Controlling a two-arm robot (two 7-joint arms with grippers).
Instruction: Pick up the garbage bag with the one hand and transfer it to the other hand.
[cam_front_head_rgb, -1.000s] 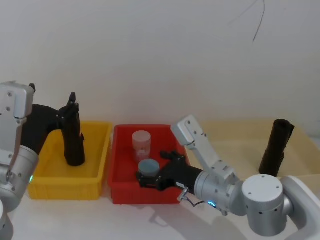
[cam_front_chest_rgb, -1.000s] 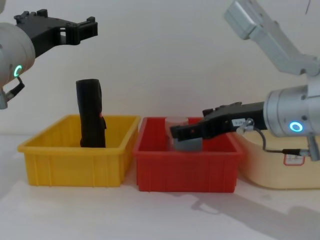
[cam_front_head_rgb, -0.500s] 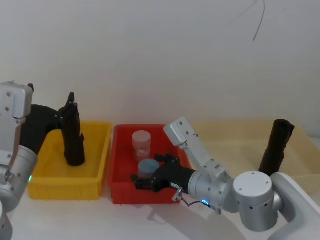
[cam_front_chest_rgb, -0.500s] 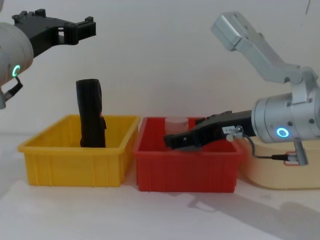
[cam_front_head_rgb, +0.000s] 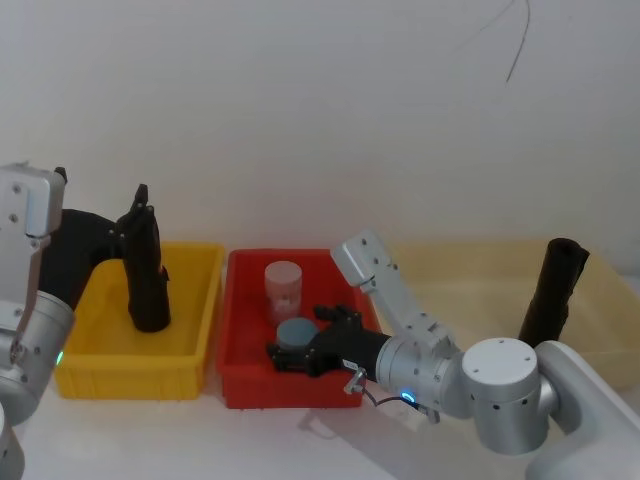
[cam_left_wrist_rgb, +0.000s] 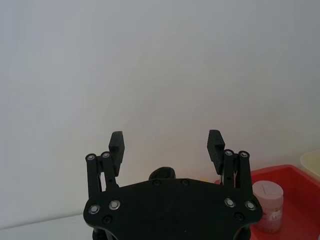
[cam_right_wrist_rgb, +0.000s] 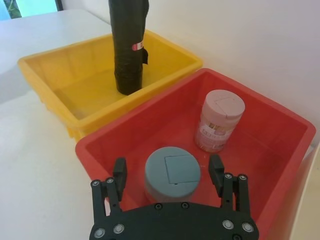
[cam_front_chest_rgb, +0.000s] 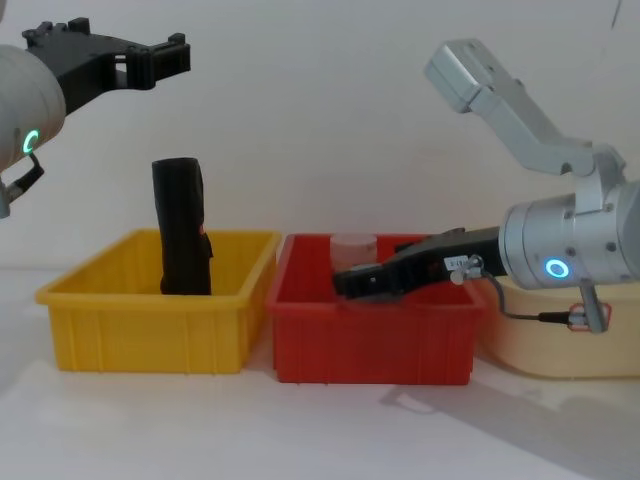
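Looking down from the head, the garbage bag stands upright in the yellow bin. Chest view: the left gripper hangs open, well above the roll. Right wrist view: the right gripper is spread around the blue-capped jar in the red bin. Risk: closing there would lift the jar, not the bag, because the fingers bracket the wrong object.

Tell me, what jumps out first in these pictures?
The right end effector, open, reaches into the red bin astride a blue-capped jar. In the yellow bin beside it a tall black garbage bag stands upright, with the open left end effector hovering above.
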